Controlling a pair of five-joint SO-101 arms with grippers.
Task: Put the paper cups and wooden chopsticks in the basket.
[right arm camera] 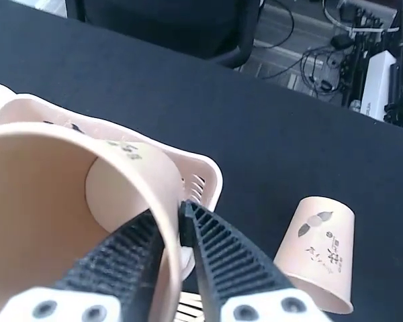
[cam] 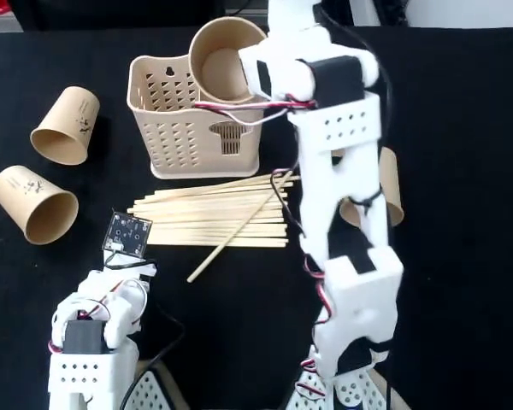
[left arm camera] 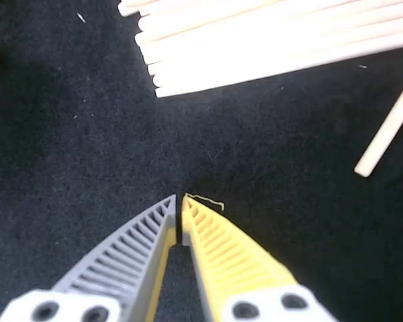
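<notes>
A beige slotted basket [cam: 184, 120] stands at the back of the black table. My right gripper [cam: 258, 75] is shut on the rim of a paper cup [cam: 225, 58] and holds it tilted over the basket's right end. In the right wrist view the fingertips [right arm camera: 182, 212] pinch the cup's wall [right arm camera: 47, 201] above the basket rim [right arm camera: 205, 168]. Wooden chopsticks [cam: 209, 218] lie piled in front of the basket, one chopstick [cam: 231, 237] slanting across them. My left gripper [left arm camera: 180, 201] is shut and holds nothing, low over the cloth just short of the chopsticks' ends [left arm camera: 255, 47].
Two paper cups [cam: 66, 125] [cam: 36, 203] lie on their sides at the left. Another cup [cam: 386, 195] [right arm camera: 319, 251] lies at the right, partly behind the right arm [cam: 346, 213]. The left arm [cam: 94, 333] sits at the front left.
</notes>
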